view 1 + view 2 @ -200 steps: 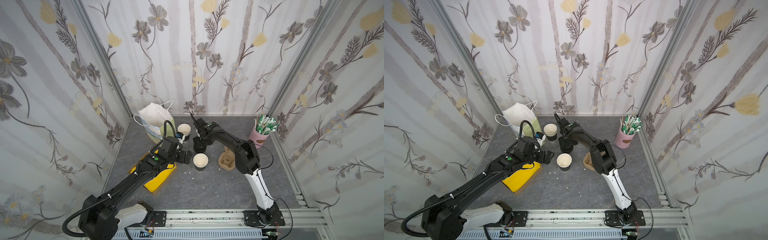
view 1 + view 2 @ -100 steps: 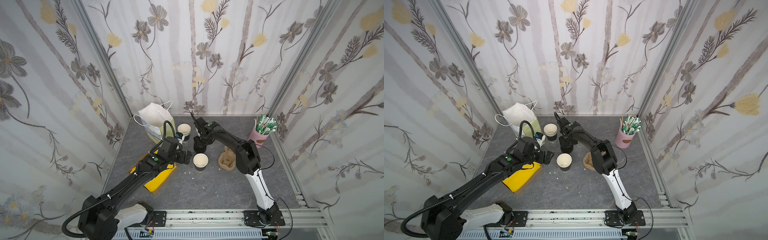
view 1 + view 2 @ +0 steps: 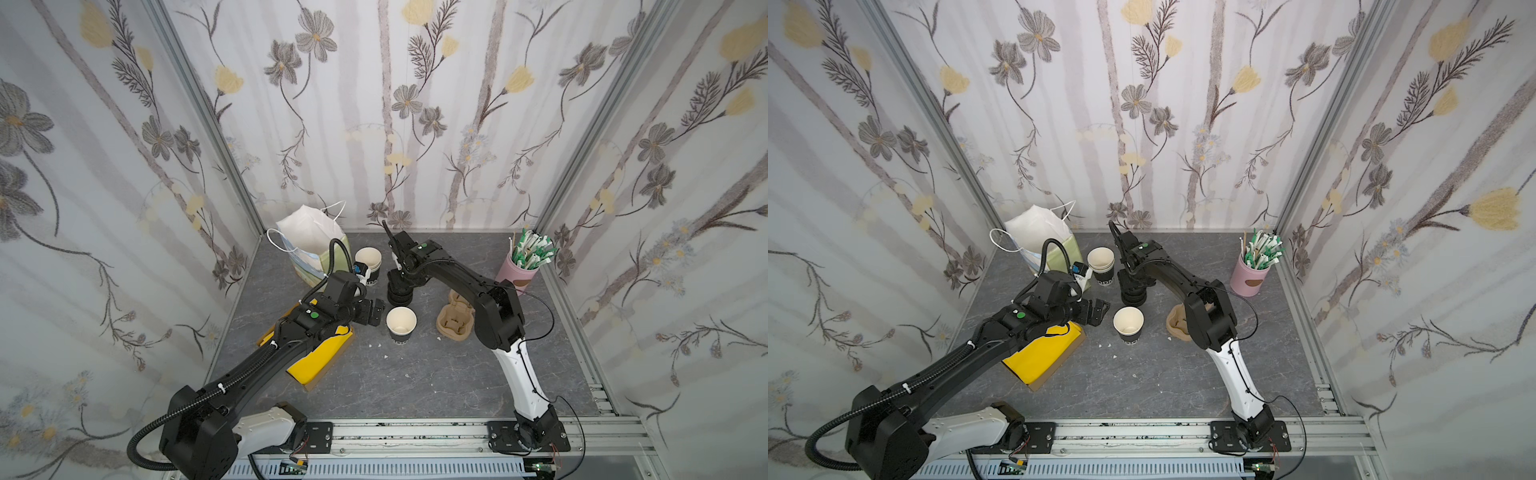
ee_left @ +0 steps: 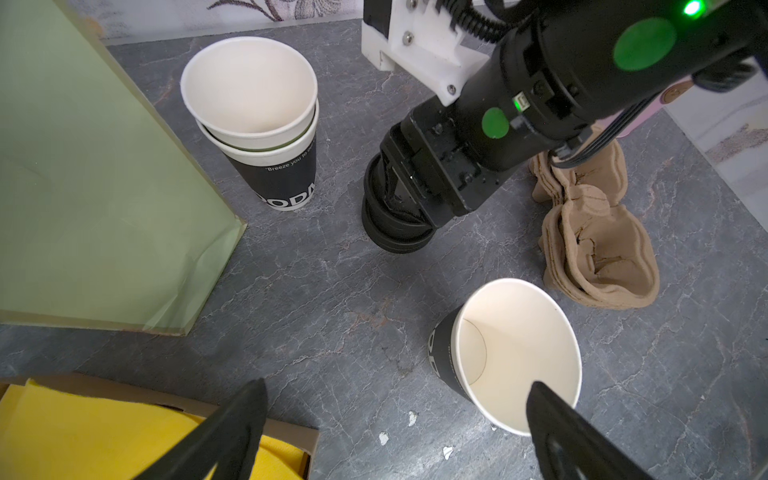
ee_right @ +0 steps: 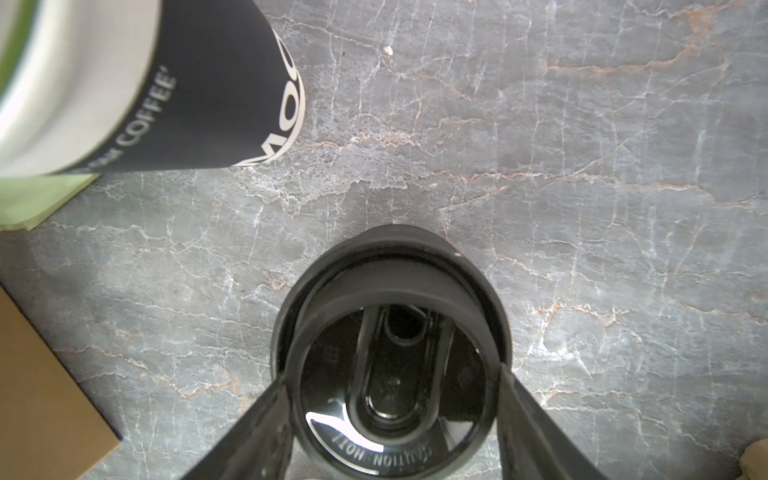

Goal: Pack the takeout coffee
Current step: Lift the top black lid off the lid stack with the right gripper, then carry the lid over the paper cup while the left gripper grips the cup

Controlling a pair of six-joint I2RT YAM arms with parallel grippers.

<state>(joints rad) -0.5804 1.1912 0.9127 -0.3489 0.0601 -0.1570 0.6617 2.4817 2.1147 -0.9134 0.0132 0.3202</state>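
Right gripper [image 5: 392, 376] pinches top black domed plastic sip lid [image 5: 390, 415] of lid stack [image 3: 400, 291]; left gripper [image 4: 397, 388] spread wide just beside lidless black paper cup [image 4: 519, 353].

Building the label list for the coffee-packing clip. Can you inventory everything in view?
lone paper cup: one, black, cream inside, lidless, mid-table
stacked paper cups: two visible, black and cream, beside the bag
sip lids: stack, black, behind the lone cup
top lid: one, black, on that stack
paper bag: one, white and green, back left
pulp cup carriers: stack, brown, right of the lone cup
pink holder: one, back right, holding green-and-white sticks
cardboard box: one, brown, yellow contents, under the left arm
table: grey marble
left gripper: open, beside the lone cup
right gripper: shut on the top lid
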